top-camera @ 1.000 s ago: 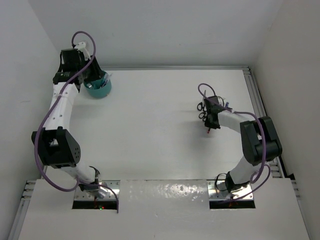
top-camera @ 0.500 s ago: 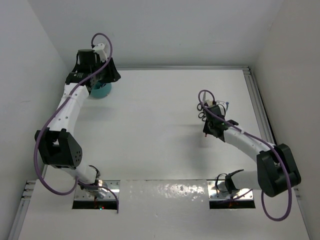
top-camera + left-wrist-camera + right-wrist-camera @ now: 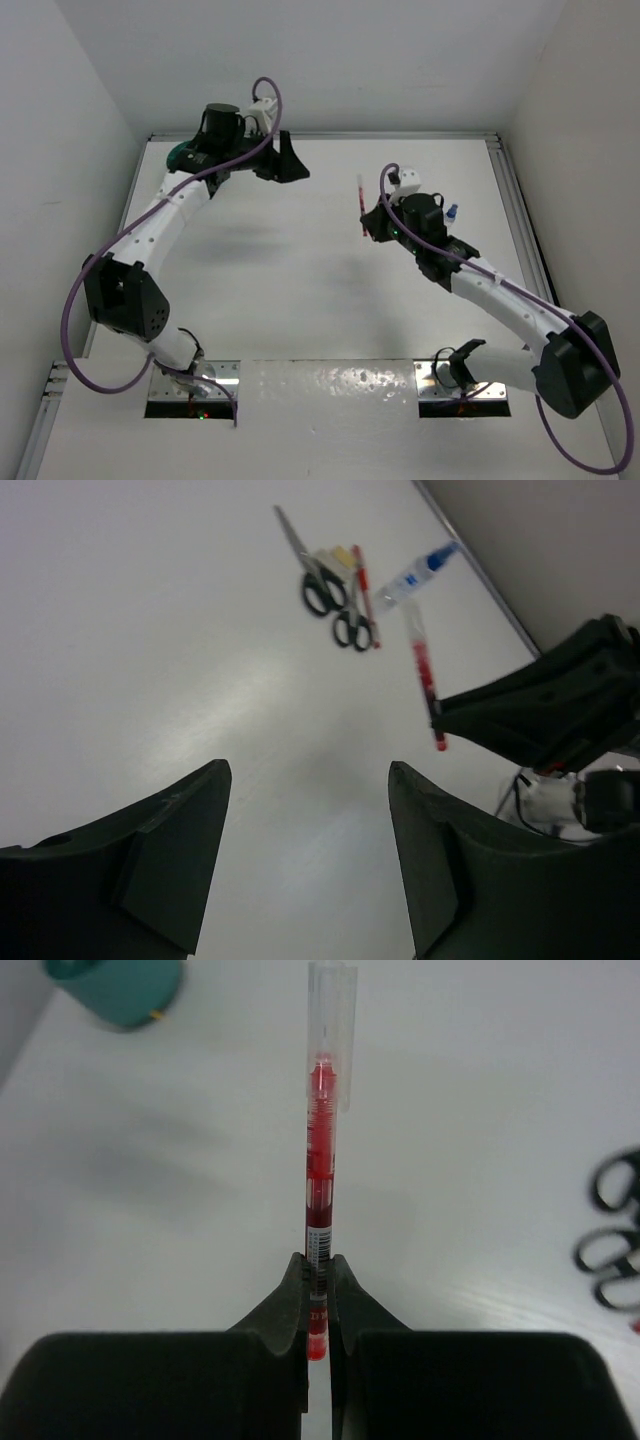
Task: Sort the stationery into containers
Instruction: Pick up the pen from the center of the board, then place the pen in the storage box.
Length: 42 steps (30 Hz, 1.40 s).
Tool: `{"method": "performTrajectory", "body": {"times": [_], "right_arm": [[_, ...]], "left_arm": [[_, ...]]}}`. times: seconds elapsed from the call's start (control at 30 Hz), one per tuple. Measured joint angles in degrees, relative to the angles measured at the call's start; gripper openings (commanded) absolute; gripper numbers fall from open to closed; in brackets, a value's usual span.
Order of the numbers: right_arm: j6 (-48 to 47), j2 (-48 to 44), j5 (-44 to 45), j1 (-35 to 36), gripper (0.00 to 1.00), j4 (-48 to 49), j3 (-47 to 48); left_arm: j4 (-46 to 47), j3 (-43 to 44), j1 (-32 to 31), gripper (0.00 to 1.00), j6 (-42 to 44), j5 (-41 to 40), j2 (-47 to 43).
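over the table's (image 3: 300, 300) right half, the right gripper (image 3: 318, 1260) is clamped on one end of a red pen (image 3: 320, 1140), clear of the surface. just to its right lie two scissors (image 3: 318, 590), a second red pen (image 3: 360, 585), a beige block (image 3: 340, 557) and a blue-capped bottle (image 3: 412, 575). farther back, the left gripper (image 3: 305, 780) hangs with jaws spread wide, holding nothing. the teal organiser (image 3: 178, 154) stands in the far-left corner.
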Motion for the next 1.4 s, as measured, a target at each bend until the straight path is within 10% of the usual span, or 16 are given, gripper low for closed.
{"method": "performTrajectory", "body": {"times": [0.43,0.77,0.87,0.93,0.97,1.03,1.4], "right_arm": [[-4.4,9.5,-9.4,7.4,0.0,12.1,11.8],[-4.8,11.4,-9.6,8.6,0.0,12.0,11.9],[-4.8,12.2,-9.5,8.6,0.0,12.0,11.9],[-4.8,12.2,-9.4,8.6,0.19,12.1,11.9],[-4.6,12.4,-9.3,8.6,0.49,12.2,11.9],[-4.5,12.9,-9.2,8.6,0.63,12.1,12.0],[-5.6,15.6,-8.0,7.2,0.74,12.8,12.9]], "left_arm": [[6.3,-0.7,-7.0,0.6,-5.9,5.7,3.6],[7.3,-0.5,-8.3,0.02,-8.0,2.3,4.4],[7.2,-0.2,-9.1,0.0,-8.1,1.7,4.4],[7.0,-0.2,-9.0,0.0,-8.2,1.2,4.4],[6.8,-0.1,-8.9,0.0,-8.2,0.8,4.4],[5.8,0.2,-8.4,0.0,-6.7,-1.7,4.5],[9.2,4.5,12.6,0.0,16.7,-20.3,5.9]]}}
